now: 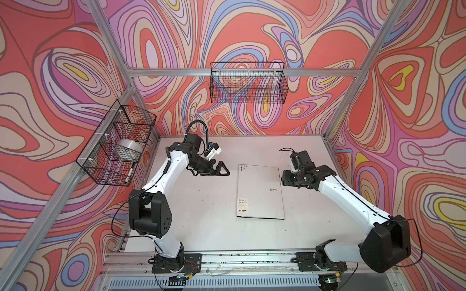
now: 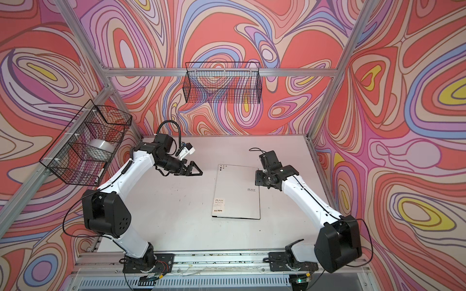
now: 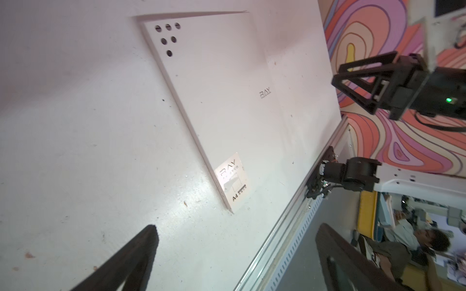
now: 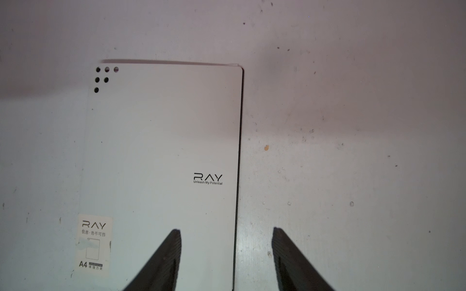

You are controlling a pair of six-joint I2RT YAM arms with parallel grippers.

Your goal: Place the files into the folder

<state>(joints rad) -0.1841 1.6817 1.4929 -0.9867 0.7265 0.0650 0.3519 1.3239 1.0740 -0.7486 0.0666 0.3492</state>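
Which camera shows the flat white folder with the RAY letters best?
The right wrist view: the flat glossy white folder lies close and square, its RAY lettering sharp. In both top views it is whole but small; the left wrist view shows it slanted.

The folder (image 4: 164, 141) lay shut, so its inside was hidden from me. In my right wrist view one short edge of it ran off the picture, and so did the roots of my right claw (image 4: 226, 229). In both top views that claw's tips were tucked under its own wrist. My left claw (image 3: 236, 226) showed me only two dark tips, the rest cut off. The label (image 1: 243, 205) had print too fine to read in both top views. The basket (image 1: 100, 161) half screened a white roll (image 1: 127, 148) behind its mesh.
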